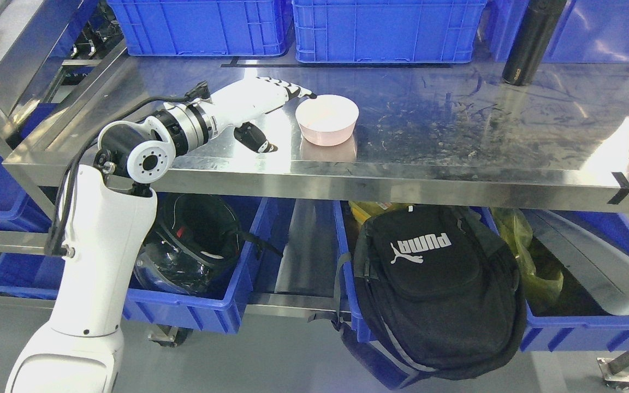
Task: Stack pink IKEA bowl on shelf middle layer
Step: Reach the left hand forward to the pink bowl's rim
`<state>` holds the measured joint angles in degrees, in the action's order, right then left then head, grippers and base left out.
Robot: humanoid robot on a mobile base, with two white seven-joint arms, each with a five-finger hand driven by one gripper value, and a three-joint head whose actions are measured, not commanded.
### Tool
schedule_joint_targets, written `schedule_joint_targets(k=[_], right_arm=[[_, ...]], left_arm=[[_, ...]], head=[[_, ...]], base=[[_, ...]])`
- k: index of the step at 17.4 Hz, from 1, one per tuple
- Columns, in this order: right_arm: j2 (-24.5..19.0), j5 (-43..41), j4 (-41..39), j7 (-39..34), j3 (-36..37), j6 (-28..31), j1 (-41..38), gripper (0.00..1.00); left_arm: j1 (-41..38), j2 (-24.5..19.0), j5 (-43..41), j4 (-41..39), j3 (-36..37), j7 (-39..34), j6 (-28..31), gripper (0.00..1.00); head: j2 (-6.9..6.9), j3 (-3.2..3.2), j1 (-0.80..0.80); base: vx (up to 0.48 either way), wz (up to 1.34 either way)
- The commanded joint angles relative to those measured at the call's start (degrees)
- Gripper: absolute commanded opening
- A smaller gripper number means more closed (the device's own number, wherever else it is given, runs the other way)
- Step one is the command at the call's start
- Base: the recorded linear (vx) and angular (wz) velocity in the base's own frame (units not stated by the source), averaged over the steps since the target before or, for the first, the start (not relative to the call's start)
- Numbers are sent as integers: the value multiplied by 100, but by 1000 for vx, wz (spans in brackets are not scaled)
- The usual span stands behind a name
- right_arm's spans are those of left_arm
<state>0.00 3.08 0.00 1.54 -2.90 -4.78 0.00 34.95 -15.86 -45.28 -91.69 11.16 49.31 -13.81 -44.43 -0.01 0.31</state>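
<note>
While beside bowl (327,119), left hand (279,117) open.

Bowl (327,119) on shelf (456,131), near front edge, left of middle. Hand (271,112) just left of it. Crates (385,30) along back edge, flask (530,41) back right.

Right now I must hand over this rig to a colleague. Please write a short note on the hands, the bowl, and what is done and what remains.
Left hand: reaching over the steel shelf, fingers spread at the left rim of the pink bowl, not closed on it.
Right hand: not in view.
The bowl stands upright near the front edge of the shelf.
Only one pink bowl shows, so whether stacking is finished cannot be told.
Left: confirm the stack and pull the arm back.
</note>
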Motion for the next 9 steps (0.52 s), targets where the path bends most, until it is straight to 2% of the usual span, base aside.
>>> schedule_joint_targets(k=[1, 6, 9], right_arm=[[100, 0, -100, -5, 0, 4, -132, 100], [100, 0, -100, -5, 0, 4, -132, 100], [100, 0, -100, -5, 0, 4, -132, 100]], left_arm=[[319, 450, -464, 607, 88, 61, 1, 76], [478, 926, -824, 1205, 229, 52, -8, 72], [469, 996, -1018, 1399, 334, 61, -8, 72]], head=[[0, 0, 0], [0, 0, 0], [0, 0, 0]], base=[[0, 0], [0, 0], [0, 0]])
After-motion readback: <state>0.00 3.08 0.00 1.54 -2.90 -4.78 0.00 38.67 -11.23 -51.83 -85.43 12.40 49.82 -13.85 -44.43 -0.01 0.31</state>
